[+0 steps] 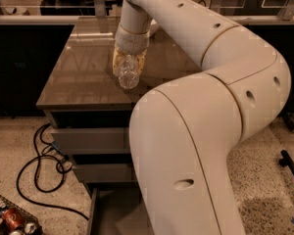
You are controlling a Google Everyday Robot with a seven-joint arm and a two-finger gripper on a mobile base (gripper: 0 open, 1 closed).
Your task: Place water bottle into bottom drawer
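The water bottle (128,76) is clear crinkled plastic and lies on its side on the brown cabinet top (83,77), near its front edge. My gripper (129,66) comes down from above, and its yellowish fingers (117,62) are closed on the bottle's far part. I cannot tell whether the bottle rests on the top or hangs just above it. The bottom drawer (105,212) is pulled open at the foot of the cabinet. Only its left wall and a strip of floor show, since my arm hides the rest.
Two upper drawers (90,140) with beige fronts sit shut-looking above the open one. My large white arm (196,146) fills the right of the view. Black cables (39,165) lie on the speckled floor at left, next to a wire basket with cans (10,219).
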